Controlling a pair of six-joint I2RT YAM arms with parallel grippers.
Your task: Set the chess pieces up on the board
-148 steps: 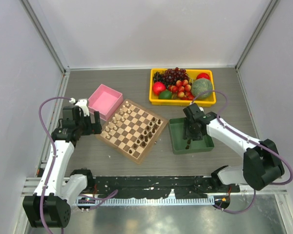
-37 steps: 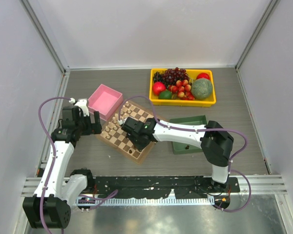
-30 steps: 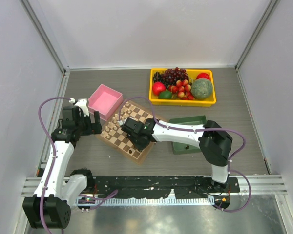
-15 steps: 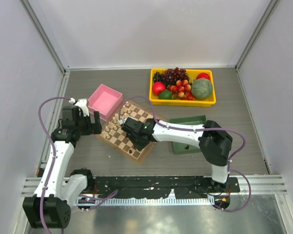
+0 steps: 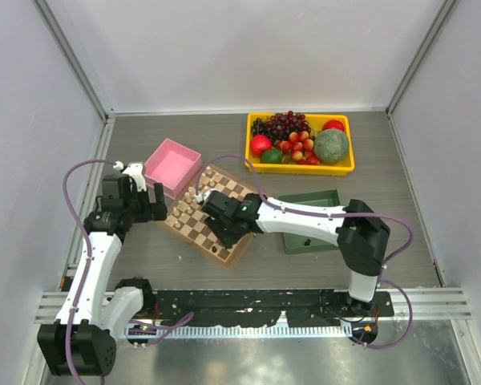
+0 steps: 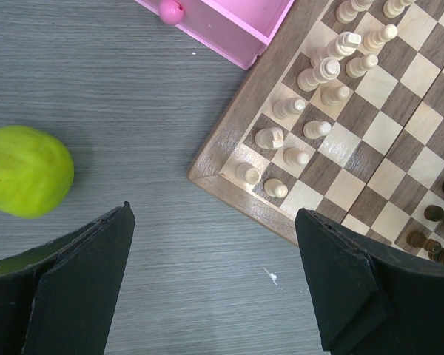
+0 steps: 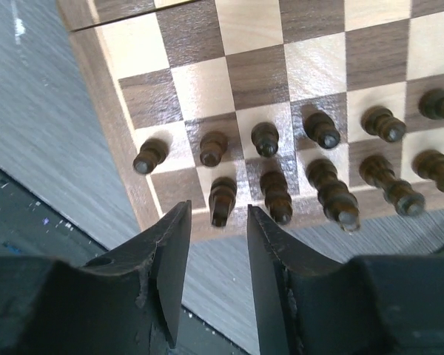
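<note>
Here, at the far left, the left gripper (image 6: 213, 213) is held low over the table (image 6: 133, 96) just off the board's left corner, its jaws spread wide with nothing between them. A yellow-green fruit (image 6: 26, 171) is seen lying on the table beside its left finger. Behind that, a pink box (image 5: 172, 166) is set against the far-left edge of the board (image 5: 191, 231), which is laid cornerwise on the table. Cream pieces (image 6: 322, 72) are lined up in two rows along the board's far-left side. The dark chess pieces (image 7: 322, 132) are ranged in two rows along the opposite, near-right side. Over the near end of those rows the right gripper (image 7: 219, 222) is positioned, pointing down, its jaws slightly parted. One dark piece (image 7: 222, 201) of the outer row is framed in the gap, standing on its square and touched by neither finger. Farther right, a green tray (image 5: 309, 195) is crossed by the right arm, and a yellow bin (image 5: 301, 168) of fruit is placed behind it.
</note>
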